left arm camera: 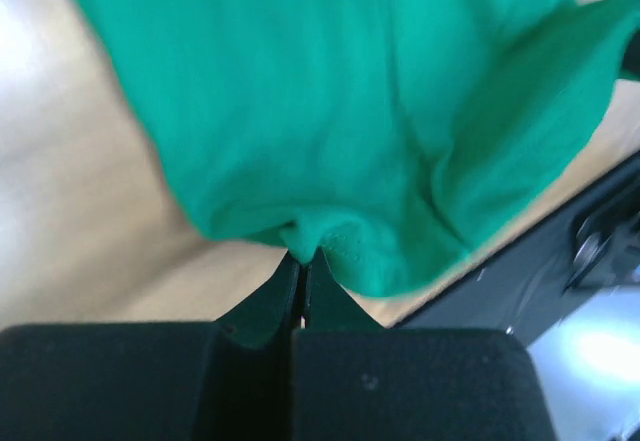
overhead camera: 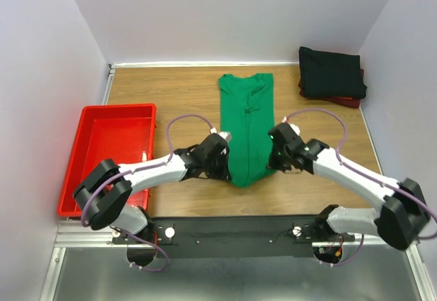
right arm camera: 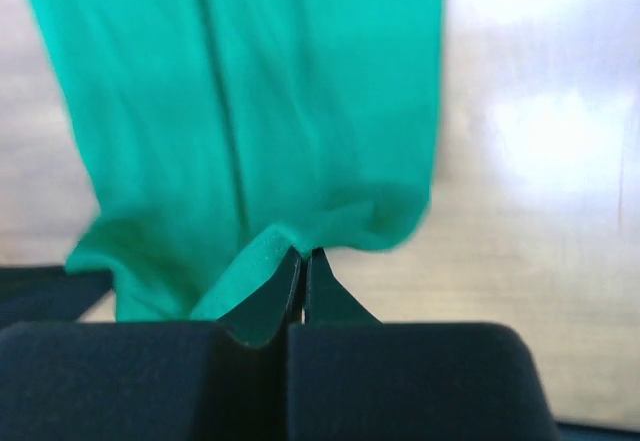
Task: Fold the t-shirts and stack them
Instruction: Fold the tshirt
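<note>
A bright green t-shirt (overhead camera: 247,123) lies folded into a long narrow strip down the middle of the table. My left gripper (overhead camera: 226,168) is shut on its near left corner, the green t-shirt (left arm camera: 340,111) pinched at the tips of the left gripper (left arm camera: 303,257). My right gripper (overhead camera: 273,166) is shut on the near right corner, and the right gripper (right arm camera: 303,253) shows the hem of the green t-shirt (right arm camera: 250,111) bunched up between its tips. A folded black t-shirt (overhead camera: 331,73) rests on a folded dark red t-shirt (overhead camera: 349,99) at the back right.
A red plastic tray (overhead camera: 82,171) stands at the table's left edge. The black mounting rail (overhead camera: 239,229) runs along the near edge. White walls close in the table on three sides.
</note>
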You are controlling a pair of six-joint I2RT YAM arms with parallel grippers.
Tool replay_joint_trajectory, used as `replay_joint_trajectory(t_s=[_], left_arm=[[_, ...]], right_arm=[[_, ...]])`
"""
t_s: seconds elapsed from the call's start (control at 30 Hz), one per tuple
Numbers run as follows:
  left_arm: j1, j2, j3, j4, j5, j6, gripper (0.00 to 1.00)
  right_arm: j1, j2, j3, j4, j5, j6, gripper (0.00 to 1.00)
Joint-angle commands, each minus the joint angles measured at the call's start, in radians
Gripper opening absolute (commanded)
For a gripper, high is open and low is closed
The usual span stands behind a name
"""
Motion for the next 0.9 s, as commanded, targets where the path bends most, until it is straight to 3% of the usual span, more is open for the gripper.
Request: replay_joint_trajectory(t_s=[0.0, 0.23, 0.57, 0.87], left_arm=[[0.07, 0.067, 0.124, -0.011, -0.032, 0.1, 0.0], [0.195, 0.22, 0.335, -0.03, -0.025, 0.151, 0.0], [0.324, 0.43, 0.565, -0.037, -0.001, 0.151, 0.0], [0.37, 0.571, 0.734, -0.084, -0.001, 0.149, 0.0]], right_arm=[[0.006, 0.124, 0.143, -0.006, 0.19, -0.07, 0.01], [-0.037, 0.362, 0.338, 0.055, 0.292, -0.132, 0.01], [-0.195, 0.607, 0.492, 0.202, 0.202, -0.198, 0.0], [-0.269, 0.716, 0.593, 0.256, 0.144, -0.213, 0.0]])
